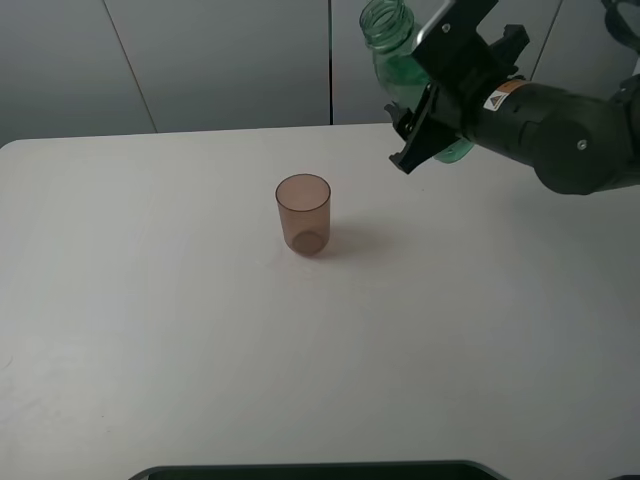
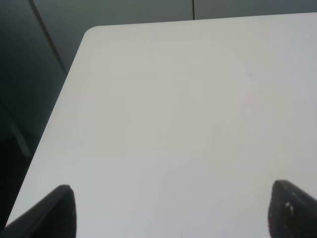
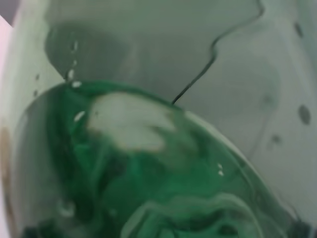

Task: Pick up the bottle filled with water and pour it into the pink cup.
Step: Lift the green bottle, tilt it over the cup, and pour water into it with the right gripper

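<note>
Right claw (image 1: 428,128) clamped on bottle (image 1: 392,50), aloft, tilted, apart from pink cup (image 1: 303,213); left claw (image 2: 171,210) wide apart, empty.

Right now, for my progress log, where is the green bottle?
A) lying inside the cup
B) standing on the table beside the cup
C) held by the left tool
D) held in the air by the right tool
D: the right tool grips the bottle above the table, off to the side of the pink cup.
</note>
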You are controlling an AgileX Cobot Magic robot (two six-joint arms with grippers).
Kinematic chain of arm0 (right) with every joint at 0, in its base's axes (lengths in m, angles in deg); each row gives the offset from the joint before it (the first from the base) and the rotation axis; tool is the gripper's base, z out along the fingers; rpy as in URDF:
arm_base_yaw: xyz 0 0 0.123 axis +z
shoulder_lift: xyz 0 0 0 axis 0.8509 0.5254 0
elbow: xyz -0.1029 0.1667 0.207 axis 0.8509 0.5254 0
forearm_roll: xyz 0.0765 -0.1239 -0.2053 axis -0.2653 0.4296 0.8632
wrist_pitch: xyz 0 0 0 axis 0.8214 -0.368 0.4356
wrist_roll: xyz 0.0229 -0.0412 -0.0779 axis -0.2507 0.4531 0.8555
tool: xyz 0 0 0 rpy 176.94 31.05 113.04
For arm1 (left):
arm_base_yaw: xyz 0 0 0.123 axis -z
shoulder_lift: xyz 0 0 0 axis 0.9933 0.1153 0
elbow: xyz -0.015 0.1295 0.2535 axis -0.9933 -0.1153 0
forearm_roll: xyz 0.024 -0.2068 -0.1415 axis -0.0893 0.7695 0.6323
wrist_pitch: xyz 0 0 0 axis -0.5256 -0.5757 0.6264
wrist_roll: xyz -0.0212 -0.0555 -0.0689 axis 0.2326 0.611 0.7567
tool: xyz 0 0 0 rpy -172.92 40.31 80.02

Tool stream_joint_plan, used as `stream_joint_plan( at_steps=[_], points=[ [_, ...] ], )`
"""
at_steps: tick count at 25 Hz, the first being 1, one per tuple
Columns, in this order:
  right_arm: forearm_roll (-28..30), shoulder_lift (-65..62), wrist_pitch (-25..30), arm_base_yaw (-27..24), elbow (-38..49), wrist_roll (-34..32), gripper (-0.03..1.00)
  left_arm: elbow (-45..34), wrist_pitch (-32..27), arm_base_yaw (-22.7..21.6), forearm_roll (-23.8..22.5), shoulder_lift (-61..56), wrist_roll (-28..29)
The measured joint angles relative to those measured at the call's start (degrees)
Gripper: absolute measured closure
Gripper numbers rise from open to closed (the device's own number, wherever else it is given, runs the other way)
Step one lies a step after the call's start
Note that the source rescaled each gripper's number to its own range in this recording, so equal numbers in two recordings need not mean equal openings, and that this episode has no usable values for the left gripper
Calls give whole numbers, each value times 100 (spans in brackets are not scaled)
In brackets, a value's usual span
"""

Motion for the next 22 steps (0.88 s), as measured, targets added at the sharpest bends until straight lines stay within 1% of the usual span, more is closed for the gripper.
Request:
stream_joint_plan(
  at_steps=[5,8,12,16,22],
  points=[
    [-274,170,-49,21,0,918,97,0,0,0,0,0,0],
    [-286,419,-49,21,0,1287,97,0,0,0,0,0,0],
    [-469,666,-88,21,0,1685,97,0,0,0,0,0,0],
    [-805,734,-170,21,-63,2055,97,0,0,0,0,0,0],
    [-986,736,-262,102,-282,2610,97,0,0,0,0,0,0]
  ],
)
